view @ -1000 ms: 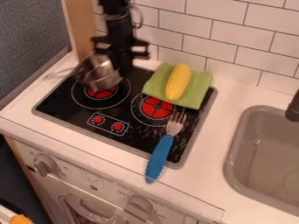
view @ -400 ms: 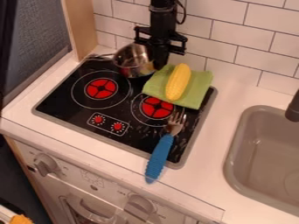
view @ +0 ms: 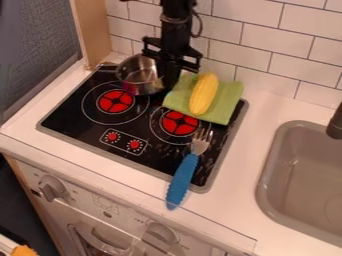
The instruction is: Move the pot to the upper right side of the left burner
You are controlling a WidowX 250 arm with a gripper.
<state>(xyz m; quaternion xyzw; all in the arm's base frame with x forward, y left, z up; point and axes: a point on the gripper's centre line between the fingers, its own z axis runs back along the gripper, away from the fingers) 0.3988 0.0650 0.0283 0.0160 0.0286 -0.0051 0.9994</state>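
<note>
"Where is your gripper (view: 169, 82)?"

"It's up at the back of the stove top (view: 80, 125). I think it is pinching the pot (view: 138, 75) by its right side."

"Which way is the pot from you?"

"Right next to me, on the left in the camera view. Its handle (view: 107, 65) pokes out on the far side, up and to the left, away from me."

"And the left burner (view: 115, 101)?"

"It's down and left from the pot. So the pot is at the burner's upper right, where we want it, I think."

"Is it sitting flat?"

"I can't tell. I should go straight down a bit if it's up, then let go softly and lift away."

"What might go wrong?"

"The green cloth (view: 227, 95) is just beside me, with the corn (view: 204, 92) on it. If I swing that way, I could bump them."
</note>
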